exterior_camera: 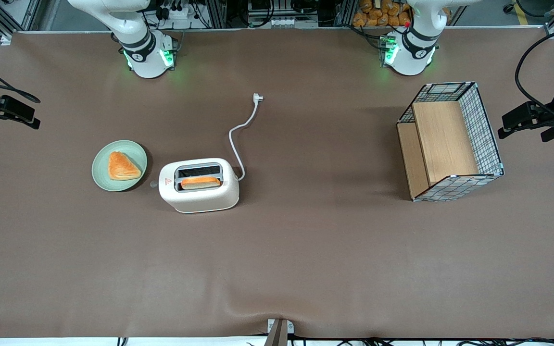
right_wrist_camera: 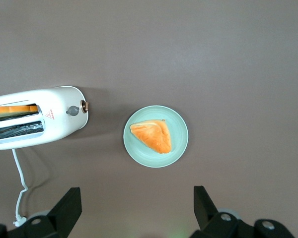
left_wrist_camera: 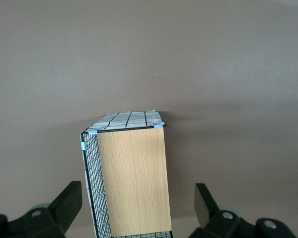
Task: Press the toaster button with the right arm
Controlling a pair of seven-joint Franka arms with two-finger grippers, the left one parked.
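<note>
The toaster button [right_wrist_camera: 73, 111], a small grey knob, sits on the rounded end of the toaster [exterior_camera: 199, 185] that faces the green plate [exterior_camera: 119, 165], and nothing touches it, so by my reading the press is not yet done and the whole task remains; the toaster stands on the brown surface [exterior_camera: 277, 250] with one slice of toast [exterior_camera: 200, 182] in the slot nearer the front camera, its white cord [exterior_camera: 238, 137] trailing away unplugged; the plate, just beside the toaster, carries a triangular pastry [exterior_camera: 123, 166]; the right arm's pincer [right_wrist_camera: 136, 210] hangs well above the plate and toaster, released, its fingers spread wide with nothing between them; it must descend onto the knob.
</note>
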